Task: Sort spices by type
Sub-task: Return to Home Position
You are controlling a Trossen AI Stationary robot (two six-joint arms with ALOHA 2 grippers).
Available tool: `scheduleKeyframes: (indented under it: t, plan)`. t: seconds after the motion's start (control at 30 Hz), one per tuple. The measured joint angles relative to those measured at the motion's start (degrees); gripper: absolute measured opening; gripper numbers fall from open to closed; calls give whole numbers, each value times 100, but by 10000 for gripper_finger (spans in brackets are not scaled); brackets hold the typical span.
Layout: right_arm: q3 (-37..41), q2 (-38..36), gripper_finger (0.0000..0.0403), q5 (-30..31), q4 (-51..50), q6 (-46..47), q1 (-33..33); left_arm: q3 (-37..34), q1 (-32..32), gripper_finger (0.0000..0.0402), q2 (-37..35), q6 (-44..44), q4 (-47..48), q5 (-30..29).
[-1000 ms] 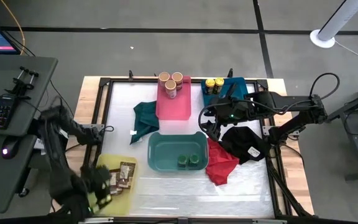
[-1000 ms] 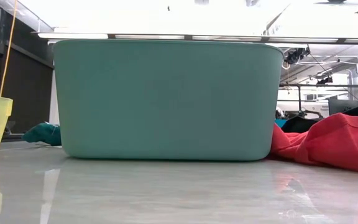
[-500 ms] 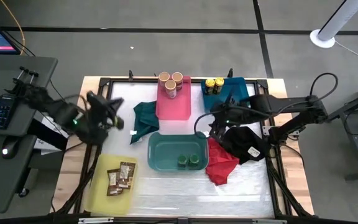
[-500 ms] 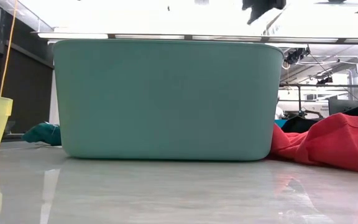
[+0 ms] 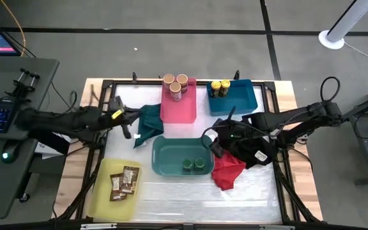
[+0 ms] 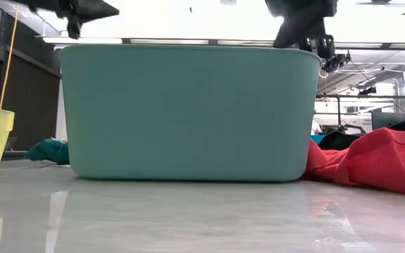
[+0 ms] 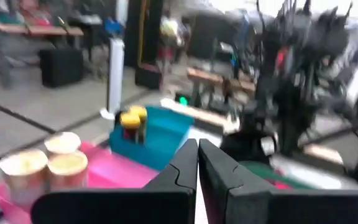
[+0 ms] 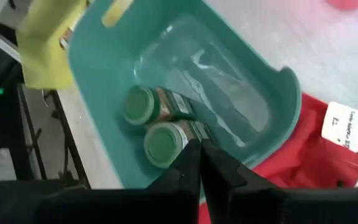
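1. Whereas a second ago the left hand (image 5: 126,121) hung over the yellow bin (image 5: 98,198), it has since swung away and now lies beside the dark green cloth (image 5: 149,121). Its fingers are pressed together with nothing between them.
2. Brown packets (image 5: 125,182) lie inside the yellow bin, free of either hand.
3. Right hand (image 5: 211,142), fingers likewise together and empty, has shifted slightly toward the right rim of the teal bin (image 5: 160,160). Two green-lidded jars (image 5: 193,165) lie inside that bin.
4. Tan-lidded jars (image 5: 175,83) stand in the pink bin (image 5: 179,110); yellow-lidded jars (image 5: 220,85) stand in the blue bin (image 5: 241,102).
5. No spice shows loose on the counter (image 5: 171,204), though the red cloth (image 5: 227,169) and black cloth (image 5: 248,147) could conceal one.
6. Judgement: each type occupies its own bin, so the sorting appears complete. The left arm's withdrawal reads as a return to rest rather than a new reach.
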State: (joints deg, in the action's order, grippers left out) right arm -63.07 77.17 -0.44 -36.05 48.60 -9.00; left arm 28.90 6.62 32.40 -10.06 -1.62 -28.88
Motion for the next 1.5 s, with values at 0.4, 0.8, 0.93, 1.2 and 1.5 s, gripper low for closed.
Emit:
scheduleKeyframes:
  t: [0.4,0.8,0.93,1.2,1.5]
  plan:
    - [5,-5,1,239,143,762,-8,-869,-2836,0,-160,-669,-609,4164]
    - [25,-5,1,204,-239,65,232,-1144,-1007,0,-982,-1157,-721,1289]
    - [25,-5,0,-97,-232,-436,516,-1851,-174,0,-645,-1184,-2175,491]
    - [25,-2,0,-630,-183,-769,723,-2036,-178,0,-810,-638,-1753,838]
    - [25,-2,0,-584,30,-546,375,-2305,-617,0,-1364,-867,-704,1547]
